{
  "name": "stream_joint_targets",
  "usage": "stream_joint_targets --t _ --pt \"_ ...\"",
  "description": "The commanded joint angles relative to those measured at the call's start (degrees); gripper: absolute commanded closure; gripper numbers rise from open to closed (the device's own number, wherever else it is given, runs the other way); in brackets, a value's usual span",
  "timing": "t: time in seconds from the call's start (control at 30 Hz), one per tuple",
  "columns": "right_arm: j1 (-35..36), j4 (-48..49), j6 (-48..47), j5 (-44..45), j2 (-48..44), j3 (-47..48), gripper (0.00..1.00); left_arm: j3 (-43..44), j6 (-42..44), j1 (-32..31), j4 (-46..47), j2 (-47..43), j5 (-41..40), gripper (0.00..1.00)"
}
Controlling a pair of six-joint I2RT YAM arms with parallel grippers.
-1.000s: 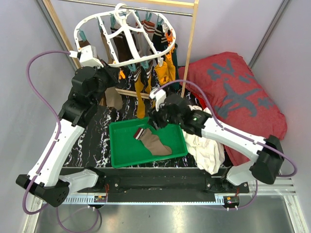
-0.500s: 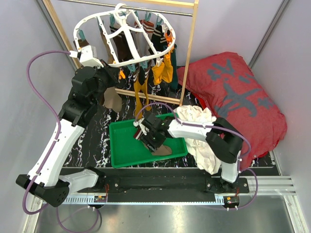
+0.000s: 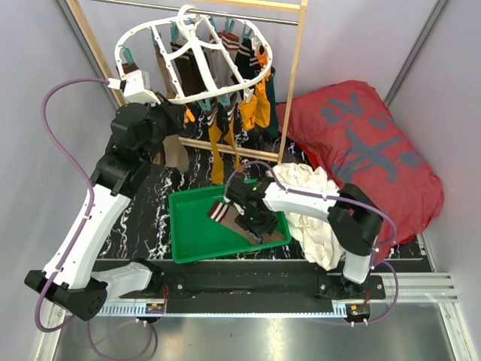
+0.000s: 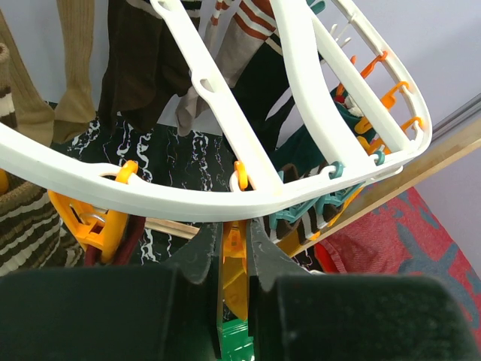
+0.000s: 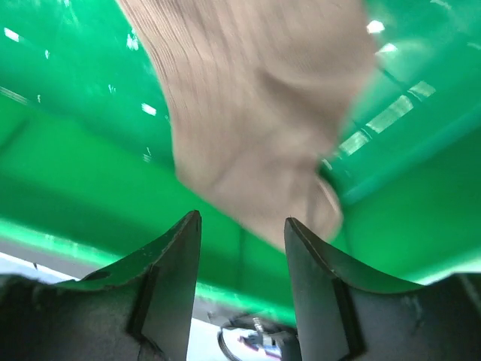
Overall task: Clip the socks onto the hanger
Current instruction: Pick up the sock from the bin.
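R claw (image 5: 243, 219): spread, tips just over tray sock, nothing btwn them; not holding.
tray sock (image 3: 219, 213): only loose one in view; lies flat in green tray (image 3: 194, 235) on desk (image 3: 135, 218), partly under R claw.
sock axis: diagonal across tray, striped cuff to far-left, foot to near-right corner.
cloth (image 3: 316, 226): white, bunched just right of tray; not part of job.
L claw (image 4: 233, 252): pressed together on orange clip (image 4: 234, 289) hanging under the near rim, as far as L wrist view shows.
hanger (image 4: 173, 197): hangs by its hook from rack (image 3: 294, 75), above and beyond tray; oval tilted, long axis approx. left-right along the rod.
hung socks (image 3: 218, 143): several (mustard, brown, striped), clipped at the cuff, toes down, long axis vertical.
clips (image 4: 394, 90): orange + teal on the far rim, hold socks.
cushion (image 3: 368, 143): red, far right, well apart from the work.
done: most socks up, by my read.
left: grab tray sock near cuff, lift cuff to the clip at L claw, clip it. Prob. the last one, tho cloth could hide more.
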Motion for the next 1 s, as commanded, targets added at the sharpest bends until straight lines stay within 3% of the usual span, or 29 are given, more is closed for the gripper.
stream_joint_targets --t 0.0,0.23,0.47,0.77,0.97 --pt "0.0 -4.4 0.1 5.7 -5.9 9.1 0.43 1.0 -0.2 0.0 4.6 0.0 1.9 0.94" --pt "0.1 5.9 -6.8 2.5 1.5 18.5 0.49 1.0 -0.4 0.0 4.4 -0.3 2.1 0.94" --pt "0.1 17.0 -7.6 2.4 11.0 22.3 0.58 0.7 -0.6 0.0 4.5 -0.2 2.5 0.94" --pt "0.2 18.6 -7.7 2.9 21.0 29.2 0.58 0.5 -1.1 0.0 4.5 0.0 3.0 0.94" --pt "1.1 14.7 -7.6 2.9 22.9 28.1 0.58 1.1 -0.6 0.0 3.8 0.1 3.0 0.94"
